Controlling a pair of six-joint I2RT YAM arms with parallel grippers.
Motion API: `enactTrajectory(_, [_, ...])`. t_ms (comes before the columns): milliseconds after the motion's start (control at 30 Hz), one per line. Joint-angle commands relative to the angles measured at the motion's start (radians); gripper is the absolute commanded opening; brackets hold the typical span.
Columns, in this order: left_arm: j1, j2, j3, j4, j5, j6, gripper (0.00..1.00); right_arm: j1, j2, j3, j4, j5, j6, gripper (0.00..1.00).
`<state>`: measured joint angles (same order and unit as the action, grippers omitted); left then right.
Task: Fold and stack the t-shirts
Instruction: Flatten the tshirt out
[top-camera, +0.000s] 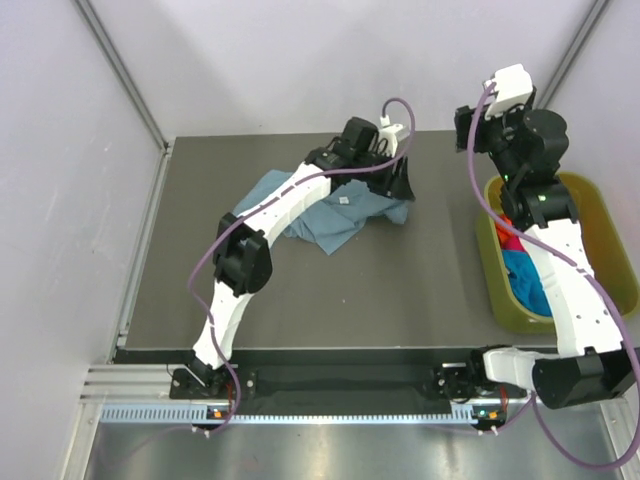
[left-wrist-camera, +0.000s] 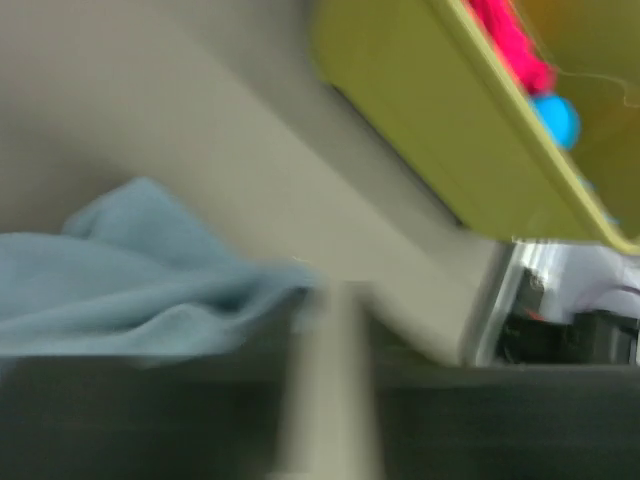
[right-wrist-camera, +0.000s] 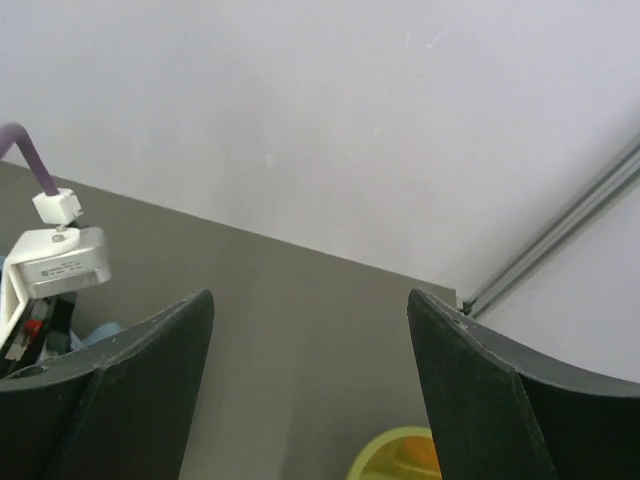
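Note:
The grey-blue t-shirt lies crumpled at the back middle of the table, its white tag facing up. My left gripper is raised over the shirt's right edge. The left wrist view is blurred: the shirt bunches at the left and reaches my left fingertip, and the jaws stand slightly apart with bare table between them. My right gripper is raised above the bin's back end, open and empty. Orange, magenta and turquoise shirts lie in the bin.
The yellow-green bin stands along the table's right edge; it also shows in the left wrist view and the right wrist view. White walls and metal frame rails enclose the table.

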<state>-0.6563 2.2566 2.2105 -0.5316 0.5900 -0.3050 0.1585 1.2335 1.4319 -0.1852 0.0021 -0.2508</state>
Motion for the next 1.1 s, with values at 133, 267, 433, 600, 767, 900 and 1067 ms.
enactTrajectory(133, [0.087, -0.204, -0.055, 0.007, -0.070, -0.002, 0.76, -0.014, -0.040, -0.068, 0.003, -0.134, 0.018, 0.79])
enactTrajectory(267, [0.242, -0.330, -0.124, -0.040, -0.140, 0.088, 0.77, -0.014, 0.012, -0.099, -0.046, -0.304, 0.047, 0.80])
enactTrajectory(433, [0.460, -0.455, -0.256, -0.149, -0.217, 0.155, 0.70, 0.035, 0.139, -0.082, -0.105, -0.588, 0.117, 0.73])
enactTrajectory(600, [0.512, -0.600, -0.497, -0.182, -0.265, 0.182, 0.67, 0.102, 0.361, 0.057, -0.232, -0.703, 0.116, 0.68])
enactTrajectory(767, [0.517, -0.741, -0.670, -0.223, -0.329, 0.187, 0.65, 0.214, 0.521, 0.133, -0.315, -0.787, 0.012, 0.66])
enactTrajectory(900, [0.550, -0.801, -0.729, -0.272, -0.329, 0.172, 0.61, 0.328, 0.610, 0.214, -0.401, -0.786, -0.089, 0.64])
enactTrajectory(1067, [0.573, -0.809, -0.755, -0.265, -0.344, 0.152, 0.61, 0.461, 0.693, 0.220, -0.500, -0.745, -0.157, 0.59])
